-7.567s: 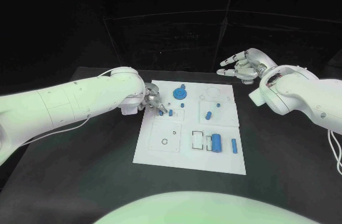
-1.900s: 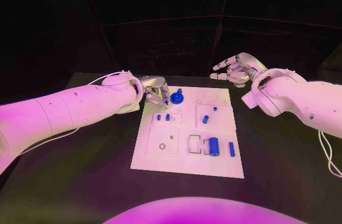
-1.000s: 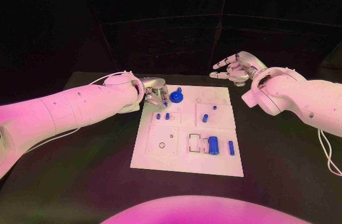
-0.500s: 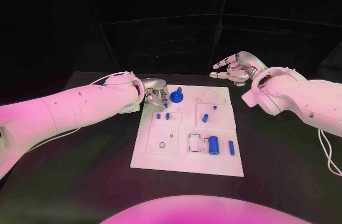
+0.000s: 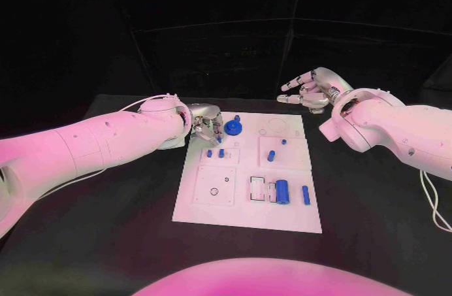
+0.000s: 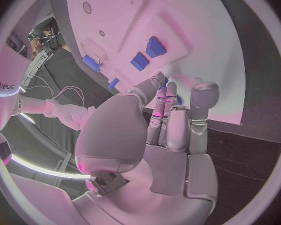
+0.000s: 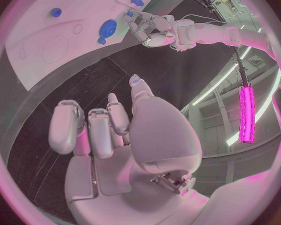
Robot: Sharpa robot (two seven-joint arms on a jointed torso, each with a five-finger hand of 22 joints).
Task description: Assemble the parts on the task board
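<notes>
The white task board (image 5: 243,212) lies mid-table. My left hand (image 5: 206,127) hovers over its far left corner, just left of the blue gear (image 5: 232,126). Its fingers (image 6: 167,102) are drawn together and pinch a small blue part (image 7: 129,14) at their tips. Two small blue pieces (image 5: 215,153) stand on the small rectangular plate. Beside them to the right are a blue peg (image 5: 271,156) and a tiny blue piece (image 5: 283,142). A thick blue cylinder (image 5: 281,191) and a slim blue piece (image 5: 305,195) lie lower right. My right hand (image 5: 309,91) hangs open beyond the far right corner, holding nothing.
The black table (image 5: 113,230) surrounds the board on all sides. Recesses on the board include a ring outline (image 5: 279,124) at the far right and a square plate with small holes (image 5: 215,185) on the left.
Since 7.6 s ago my left hand has moved from the two small pieces toward the far edge beside the gear. Over the last second both hands have held still.
</notes>
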